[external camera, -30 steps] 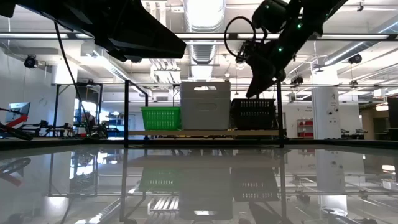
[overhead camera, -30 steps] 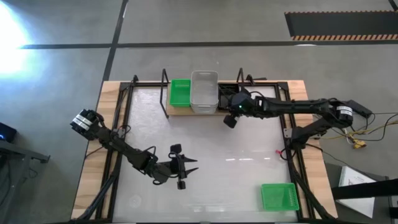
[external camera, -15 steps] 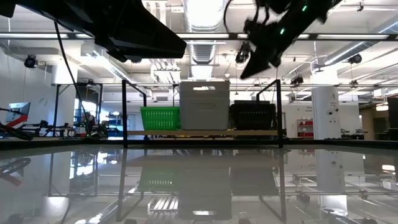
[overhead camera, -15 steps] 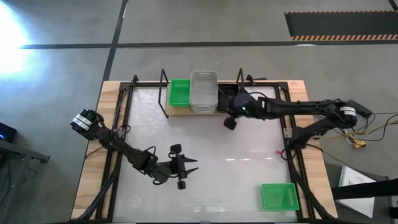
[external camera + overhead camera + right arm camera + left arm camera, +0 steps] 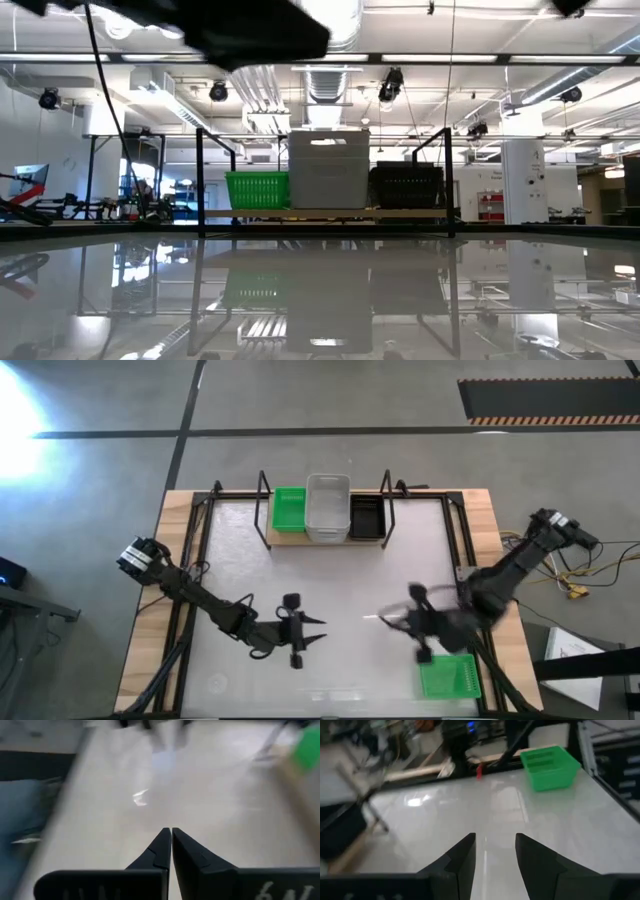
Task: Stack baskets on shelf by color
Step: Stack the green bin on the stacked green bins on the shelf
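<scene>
The shelf (image 5: 300,538) stands at the table's far edge. On its plank sit a green basket (image 5: 290,508), a taller translucent white stack (image 5: 328,508) and a black basket (image 5: 367,517), side by side; the low view shows the green basket (image 5: 258,189), white stack (image 5: 329,168) and black basket (image 5: 407,185) resting on their bottoms. Another green basket (image 5: 448,676) lies on the table near the near right corner. My left gripper (image 5: 303,632) hovers open over the near middle. My right gripper (image 5: 402,622), blurred, is shut and empty just left of the loose green basket.
Black wire uprights (image 5: 265,510) close both ends of the shelf. A black frame (image 5: 197,550) runs along the table's sides. The loose green basket (image 5: 550,761) shows far ahead of my left gripper's fingers (image 5: 462,855). White tabletop (image 5: 340,585) lies bare between the shelf and both grippers.
My right gripper has drawn away from the black basket on the shelf, risen, then swung fast across the table toward the near right corner, ending beside the loose green basket. The black basket stays on the shelf. My left gripper has shifted slightly toward the right.
</scene>
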Motion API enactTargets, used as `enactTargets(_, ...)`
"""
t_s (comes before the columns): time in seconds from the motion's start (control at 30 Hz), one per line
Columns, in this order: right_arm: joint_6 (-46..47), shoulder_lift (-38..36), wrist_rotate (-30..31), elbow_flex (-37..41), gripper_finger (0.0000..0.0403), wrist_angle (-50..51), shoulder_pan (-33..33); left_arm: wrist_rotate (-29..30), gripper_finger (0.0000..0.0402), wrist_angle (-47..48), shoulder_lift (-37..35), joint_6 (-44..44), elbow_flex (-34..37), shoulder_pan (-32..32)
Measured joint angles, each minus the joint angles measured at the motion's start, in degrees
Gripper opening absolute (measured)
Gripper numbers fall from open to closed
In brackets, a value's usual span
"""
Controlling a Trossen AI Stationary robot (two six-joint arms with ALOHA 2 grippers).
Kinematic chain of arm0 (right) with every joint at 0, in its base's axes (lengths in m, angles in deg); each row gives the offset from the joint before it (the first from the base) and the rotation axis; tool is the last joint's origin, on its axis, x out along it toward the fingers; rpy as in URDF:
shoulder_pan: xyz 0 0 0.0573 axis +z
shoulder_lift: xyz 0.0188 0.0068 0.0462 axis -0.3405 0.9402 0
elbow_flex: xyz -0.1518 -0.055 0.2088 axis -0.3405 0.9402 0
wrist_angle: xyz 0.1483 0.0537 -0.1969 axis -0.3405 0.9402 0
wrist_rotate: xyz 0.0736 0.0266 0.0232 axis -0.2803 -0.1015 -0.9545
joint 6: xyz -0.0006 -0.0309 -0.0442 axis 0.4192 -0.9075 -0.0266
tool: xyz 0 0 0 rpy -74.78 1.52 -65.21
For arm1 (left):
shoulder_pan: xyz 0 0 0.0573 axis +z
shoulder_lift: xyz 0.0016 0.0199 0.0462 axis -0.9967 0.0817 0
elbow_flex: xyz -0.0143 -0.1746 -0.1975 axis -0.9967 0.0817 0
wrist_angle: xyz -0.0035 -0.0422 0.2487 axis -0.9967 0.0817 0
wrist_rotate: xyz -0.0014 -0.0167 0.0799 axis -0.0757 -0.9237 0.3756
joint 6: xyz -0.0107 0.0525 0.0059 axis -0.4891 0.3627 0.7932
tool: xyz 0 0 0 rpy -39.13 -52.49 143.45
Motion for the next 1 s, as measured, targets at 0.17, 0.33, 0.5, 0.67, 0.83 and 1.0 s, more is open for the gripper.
enactTargets(0.17,23.41,0.70,-0.03,0.00,0.0009,5.15,16.60,-11.20,0.0123,2.03,6.35,10.38,-10.61,4.26)
enactTargets(0.33,50.62,5.71,-2.13,0.00,0.0009,11.84,24.89,-16.30,0.0123,11.31,14.13,13.72,-22.51,7.34)
enactTargets(0.5,63.96,14.04,-13.66,0.04,0.0009,15.10,26.08,-15.95,0.0123,23.90,17.80,13.79,-29.94,7.90)
enactTargets(0.67,66.13,20.00,-19.99,0.09,0.0009,16.92,23.33,-12.97,0.0123,35.58,15.82,8.57,-31.74,7.25)
enactTargets(0.83,59.02,21.80,-21.05,0.11,0.0009,19.45,17.01,-11.84,0.0123,40.60,12.50,3.49,-30.94,6.05)
enactTargets(1.0,41.17,21.77,-20.23,0.09,0.0009,16.31,6.11,-7.45,0.0123,43.39,10.86,1.84,-30.78,3.53)
